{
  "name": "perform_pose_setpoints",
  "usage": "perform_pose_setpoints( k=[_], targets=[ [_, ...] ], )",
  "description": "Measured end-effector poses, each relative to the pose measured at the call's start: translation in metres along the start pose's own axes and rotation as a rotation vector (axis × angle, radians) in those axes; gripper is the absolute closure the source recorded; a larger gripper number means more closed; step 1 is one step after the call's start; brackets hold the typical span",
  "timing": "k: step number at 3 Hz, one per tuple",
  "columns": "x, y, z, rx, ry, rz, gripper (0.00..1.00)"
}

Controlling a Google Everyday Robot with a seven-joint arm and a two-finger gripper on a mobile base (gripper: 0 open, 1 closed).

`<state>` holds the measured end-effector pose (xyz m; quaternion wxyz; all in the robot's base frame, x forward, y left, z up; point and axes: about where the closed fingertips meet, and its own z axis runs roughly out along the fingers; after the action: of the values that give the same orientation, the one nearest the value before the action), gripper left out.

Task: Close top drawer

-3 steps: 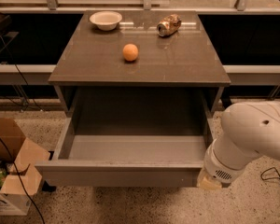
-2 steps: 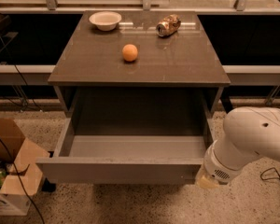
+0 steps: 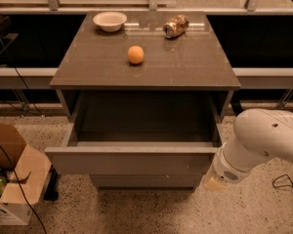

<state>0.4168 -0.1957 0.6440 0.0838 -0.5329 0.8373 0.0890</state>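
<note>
The top drawer (image 3: 132,161) is a wide matte-grey box with a plain flat front, pulled well out from under the tabletop (image 3: 185,62), and its inside shows empty. My white arm (image 3: 266,140) comes in from the right. My gripper (image 3: 213,181) is low at the drawer front's right end, beside its lower corner. The wrist partly hides it.
On the tabletop lie an orange (image 3: 135,54), a white bowl (image 3: 110,21) and a crushed can (image 3: 176,26). A shorter grey drawer front (image 3: 144,181) sits below. An open cardboard box (image 3: 12,179) stands on the floor at left, and cables (image 3: 282,182) lie at right.
The drawer front now sits further in under the tabletop than a second ago. My arm's wrist has shifted slightly with it.
</note>
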Motion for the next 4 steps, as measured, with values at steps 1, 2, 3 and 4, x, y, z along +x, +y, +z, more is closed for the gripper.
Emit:
perform_pose_setpoints(
  k=[1, 2, 3, 4],
  targets=[
    [0.0, 0.0, 0.0, 0.0, 0.0, 0.0, 1.0],
    [0.002, -0.001, 0.003, 0.029, 0.003, 0.037, 1.0],
    [-0.015, -0.021, 0.008, 0.1, -0.024, 0.034, 1.0],
    [-0.035, -0.051, 0.01, 0.166, -0.081, 0.018, 1.0]
  ],
)
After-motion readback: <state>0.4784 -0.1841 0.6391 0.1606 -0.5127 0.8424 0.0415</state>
